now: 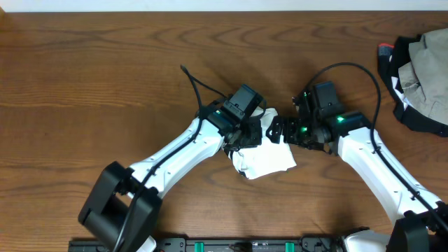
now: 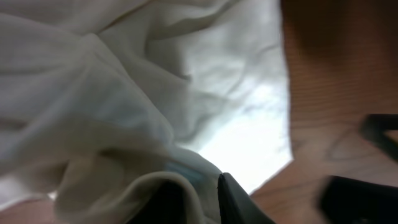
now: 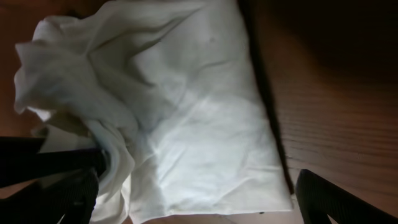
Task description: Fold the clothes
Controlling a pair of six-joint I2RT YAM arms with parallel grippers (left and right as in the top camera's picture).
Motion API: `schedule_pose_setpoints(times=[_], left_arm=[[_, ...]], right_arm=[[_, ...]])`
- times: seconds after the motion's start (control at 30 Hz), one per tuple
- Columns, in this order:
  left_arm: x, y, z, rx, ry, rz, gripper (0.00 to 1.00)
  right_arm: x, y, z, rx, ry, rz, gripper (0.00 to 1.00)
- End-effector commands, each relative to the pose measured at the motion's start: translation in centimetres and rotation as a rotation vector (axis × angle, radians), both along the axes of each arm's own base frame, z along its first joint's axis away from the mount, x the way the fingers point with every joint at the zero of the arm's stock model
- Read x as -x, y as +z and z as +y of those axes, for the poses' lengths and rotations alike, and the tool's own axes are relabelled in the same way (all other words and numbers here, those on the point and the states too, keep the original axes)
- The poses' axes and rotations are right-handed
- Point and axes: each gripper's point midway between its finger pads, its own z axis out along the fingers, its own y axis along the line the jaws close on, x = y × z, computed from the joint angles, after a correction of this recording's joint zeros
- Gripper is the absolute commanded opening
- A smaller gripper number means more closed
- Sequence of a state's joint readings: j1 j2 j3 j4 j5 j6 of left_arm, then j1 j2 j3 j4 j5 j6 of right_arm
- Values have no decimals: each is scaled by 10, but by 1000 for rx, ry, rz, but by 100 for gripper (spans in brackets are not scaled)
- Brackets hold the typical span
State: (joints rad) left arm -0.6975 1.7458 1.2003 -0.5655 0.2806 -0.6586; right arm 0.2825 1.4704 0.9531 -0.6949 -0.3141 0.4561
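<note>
Wide table around bunched clothes

White-shelled left arm, right arm; black housings, green lights, looping black cables behind left pincer, right pincer.

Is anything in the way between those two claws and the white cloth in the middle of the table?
Nothing visible. The left claw and the right claw are both right at the white cloth, which bunches up against them. The other pile of clothes sits well apart, at the right edge of the table.
</note>
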Motion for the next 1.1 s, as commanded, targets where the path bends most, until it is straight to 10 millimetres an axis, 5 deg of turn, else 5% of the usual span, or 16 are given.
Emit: schedule_pose_setpoints(times=[0.0, 0.23, 0.5, 0.63, 0.8, 0.93, 1.07], left_arm=[[-8, -6, -2, -17, 22, 0, 29], [-8, -7, -8, -10, 7, -10, 38], [-16, 53, 15, 46, -4, -131, 50], [-25, 92, 59, 67, 102, -176, 64], [-36, 125, 143, 58, 328, -205, 83], [-35, 127, 212, 17, 525, -170, 99], [-21, 111, 264, -29, 687, -66, 99]], right_arm=[[-11, 8, -14, 0, -58, -25, 99], [-18, 10, -30, 0, -99, -34, 99], [-26, 23, -26, 5, -12, -97, 99], [-34, 39, -24, 25, 62, -156, 99], [-47, 67, -13, 43, 167, -258, 99], [-54, 88, 8, 114, 260, -355, 99], [-58, 109, 31, 262, 339, -470, 99]])
